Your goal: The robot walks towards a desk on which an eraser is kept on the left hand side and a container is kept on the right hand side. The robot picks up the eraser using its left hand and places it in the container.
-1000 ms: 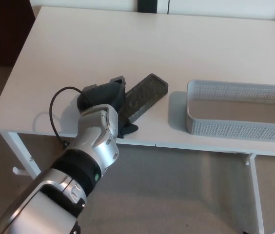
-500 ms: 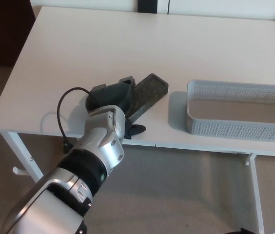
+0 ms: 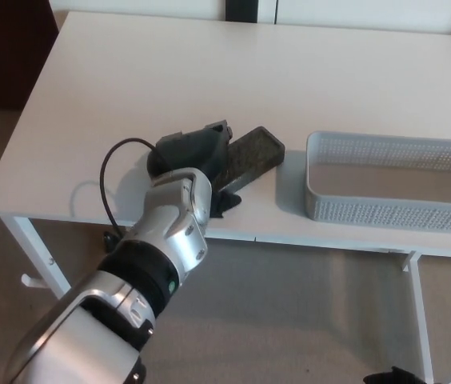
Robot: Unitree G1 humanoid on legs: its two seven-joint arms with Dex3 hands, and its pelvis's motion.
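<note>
A dark grey, long eraser (image 3: 254,154) sits at the front of the white desk (image 3: 209,64), slanting up to the right. My left hand (image 3: 196,155) is closed around its near end, fingers on the far side and thumb on the near side; that end is hidden under the hand. The free end points at the grey perforated container (image 3: 385,213), a short gap to its right. The container looks empty inside. My silver left forearm (image 3: 165,232) rises from the lower left with a black cable looping beside the wrist.
The desk's front edge (image 3: 289,240) runs just below the hand and the container. White desk legs (image 3: 33,252) stand over beige carpet. Dark furniture (image 3: 1,48) fills the far left corner.
My left hand has moved right and slightly away from me, closing on the eraser. The eraser has shifted a little to the right with it, toward the container.
</note>
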